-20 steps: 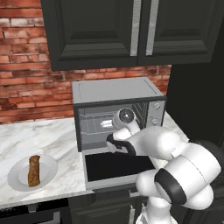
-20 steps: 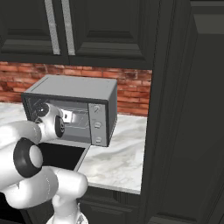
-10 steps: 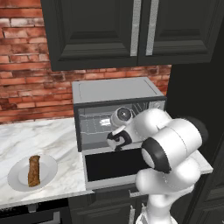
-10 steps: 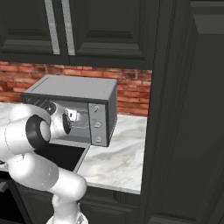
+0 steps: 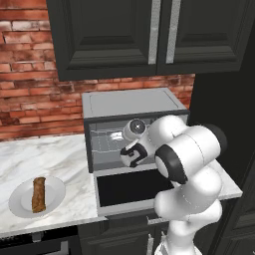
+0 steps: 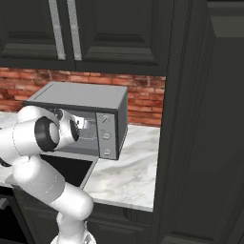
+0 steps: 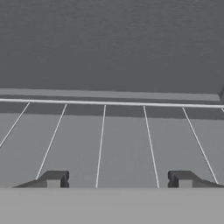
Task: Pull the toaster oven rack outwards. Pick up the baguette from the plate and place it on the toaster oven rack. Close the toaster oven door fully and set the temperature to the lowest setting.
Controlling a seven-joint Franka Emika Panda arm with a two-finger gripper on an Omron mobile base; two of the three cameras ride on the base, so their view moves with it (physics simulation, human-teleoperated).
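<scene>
Toaster oven rack (image 7: 105, 131) is being approached, step one; the claw (image 7: 116, 179), released, is hovering centre-bottom above its wires. Next: clenching a wire, pulling outward.

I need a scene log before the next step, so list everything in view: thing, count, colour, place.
toaster oven: one, grey, on the counter against the brick wall
toaster oven door: one, dark glass, folded down flat
toaster oven rack: one, silver wire, inside the cavity
knobs: three, grey, oven's right panel
plate: one, white, counter left of the oven
baguette: one, brown, lying on the plate
counter: one, white marble
cabinets: dark, above the oven
gripper: one, dark fingertips apart, over the rack
</scene>
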